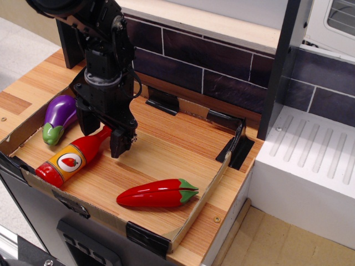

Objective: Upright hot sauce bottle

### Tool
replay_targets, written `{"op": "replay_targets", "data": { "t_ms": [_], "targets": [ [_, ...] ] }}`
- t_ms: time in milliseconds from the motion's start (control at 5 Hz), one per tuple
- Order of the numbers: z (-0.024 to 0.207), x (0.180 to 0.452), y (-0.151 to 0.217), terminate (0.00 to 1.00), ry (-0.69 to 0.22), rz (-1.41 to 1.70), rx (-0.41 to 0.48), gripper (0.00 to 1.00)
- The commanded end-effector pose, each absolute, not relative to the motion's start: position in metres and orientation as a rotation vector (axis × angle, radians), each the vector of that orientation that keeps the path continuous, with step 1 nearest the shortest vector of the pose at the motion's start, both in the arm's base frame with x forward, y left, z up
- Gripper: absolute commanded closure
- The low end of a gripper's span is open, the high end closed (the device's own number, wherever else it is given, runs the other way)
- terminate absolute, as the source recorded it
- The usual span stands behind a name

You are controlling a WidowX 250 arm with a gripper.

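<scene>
Your end effector (103, 137), a black two-fingered tool, hangs low over the far left part of the tray, its fingers spread apart on either side of the bottle's neck and gripping nothing. One finger (120, 143) stands just right of the cap; the other (87, 123) sits on the far left side of the neck, between the bottle and the eggplant.

You will find the hot sauce bottle (69, 159) lying on its side at the near left of the tray. It is glossy red plastic with a rounded neck and cap, and it wears an orange-yellow label band carrying a white oval with a red mark. Its base points toward the near left corner; its cap points toward the far right, ending under the end effector.

Count one bottle, one purple eggplant (59, 117) with a green stem at the far left, and one red chili pepper (157, 193) with a green stem near the front right edge. All three rest in one shallow cardboard tray (206, 187) on the wooden tabletop (28, 86).
</scene>
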State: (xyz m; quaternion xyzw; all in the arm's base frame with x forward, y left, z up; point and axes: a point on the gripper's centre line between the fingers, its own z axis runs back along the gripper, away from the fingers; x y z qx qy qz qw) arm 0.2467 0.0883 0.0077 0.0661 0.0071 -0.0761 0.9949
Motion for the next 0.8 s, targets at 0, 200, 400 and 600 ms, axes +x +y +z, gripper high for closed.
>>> {"op": "replay_targets", "data": {
  "t_ms": [0, 200, 400, 600],
  "targets": [
    [0.012, 0.247, 0.087, 0.00, 0.006, -0.137, 0.118, 1.00],
    [0.013, 0.250, 0.087, 0.00, 0.018, -0.113, 0.086, 1.00],
    [0.022, 0.257, 0.084, 0.00, 0.021, -0.096, 0.061, 1.00],
    [0.028, 0.265, 0.081, 0.00, 0.043, -0.058, 0.065, 1.00]
  ]
}}
